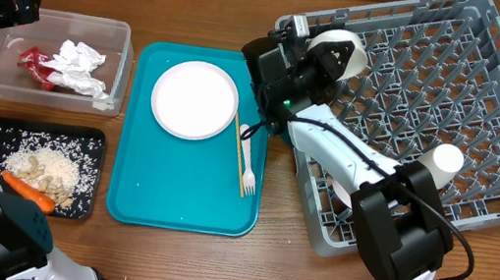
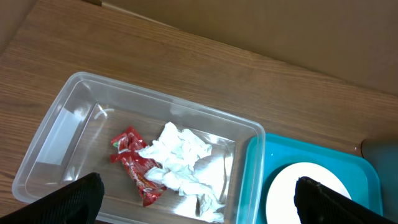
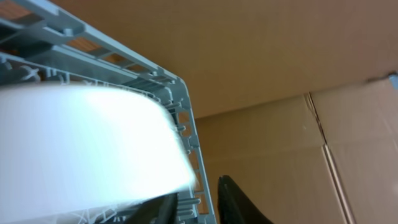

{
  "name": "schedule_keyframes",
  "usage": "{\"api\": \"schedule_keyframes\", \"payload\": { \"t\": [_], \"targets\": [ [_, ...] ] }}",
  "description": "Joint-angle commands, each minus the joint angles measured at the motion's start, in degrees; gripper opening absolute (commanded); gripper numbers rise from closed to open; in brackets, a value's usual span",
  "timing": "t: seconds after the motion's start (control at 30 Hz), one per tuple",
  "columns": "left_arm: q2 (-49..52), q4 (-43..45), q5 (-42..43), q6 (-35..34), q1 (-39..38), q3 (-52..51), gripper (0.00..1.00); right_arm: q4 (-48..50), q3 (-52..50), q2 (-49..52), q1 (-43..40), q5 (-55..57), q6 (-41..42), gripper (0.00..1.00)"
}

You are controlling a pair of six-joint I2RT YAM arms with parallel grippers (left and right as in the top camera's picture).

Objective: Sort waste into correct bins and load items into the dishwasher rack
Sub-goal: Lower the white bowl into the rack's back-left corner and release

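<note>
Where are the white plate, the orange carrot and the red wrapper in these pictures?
white plate [image 1: 194,100]: overhead view, the middle of its flat face.
orange carrot [image 1: 27,190]: overhead view, halfway along its length.
red wrapper [image 2: 129,155]: left wrist view, the upper part of its crumpled body.

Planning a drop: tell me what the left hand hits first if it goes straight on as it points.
Likely the napkin in the tub, centred ahead of the left hand; depth is unclear.
</note>
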Motion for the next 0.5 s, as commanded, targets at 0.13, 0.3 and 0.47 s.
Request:
{"api": "schedule_keyframes", "payload": {
  "t": [0.13,0.3,0.47],
  "targets": [
    [-0.44,0.26,0.94,-0.76,0.15,0.59,1.00,0.15,-0.28,0.70,-0.52,6.51,2.43,0.59],
    [-0.44,0.26,0.94,-0.76,0.15,0.59,1.00,0.17,-0.28,0.70,-0.52,9.25,2.62,0.59],
    [-0.44,0.26,0.94,-0.76,0.15,0.59,1.00,0.83,-0.26,0.66,-0.52,10.45,3.67,0.59]
  ]
}}
